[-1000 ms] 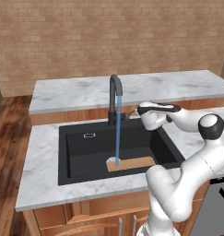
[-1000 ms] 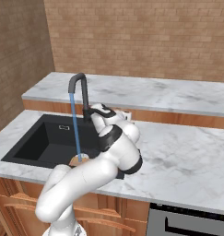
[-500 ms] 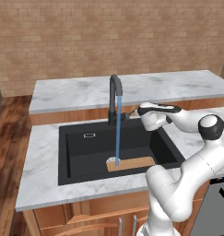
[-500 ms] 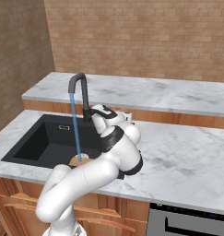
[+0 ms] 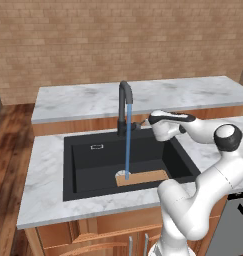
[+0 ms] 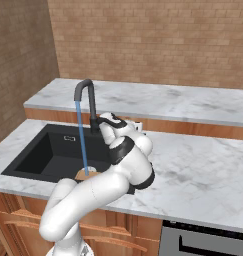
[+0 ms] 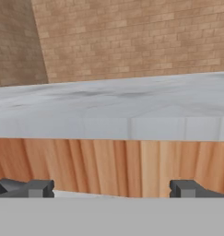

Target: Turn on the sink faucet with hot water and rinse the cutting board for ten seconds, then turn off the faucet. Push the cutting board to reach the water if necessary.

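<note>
The dark gooseneck sink faucet (image 5: 124,106) (image 6: 87,97) stands behind the black sink (image 5: 90,162) (image 6: 40,150). The water (image 5: 127,152) (image 6: 82,142) runs as a thin blue stream from the spout onto the left end of the tan cutting board (image 5: 144,176), which lies flat near the basin's front wall. Just a corner of the cutting board (image 6: 86,174) shows past my arm in the right base view. My gripper (image 5: 149,121) (image 6: 106,120) (image 7: 112,189) hovers just right of the faucet's base, by its side lever. Its fingertips (image 7: 38,188) stand wide apart, open, with nothing between them.
A raised marble counter (image 5: 143,97) (image 7: 113,108) with a wood front runs behind the sink, against a brick wall. Marble countertop (image 6: 193,170) extends to the right of the basin. My own arm arches over the sink's right front corner.
</note>
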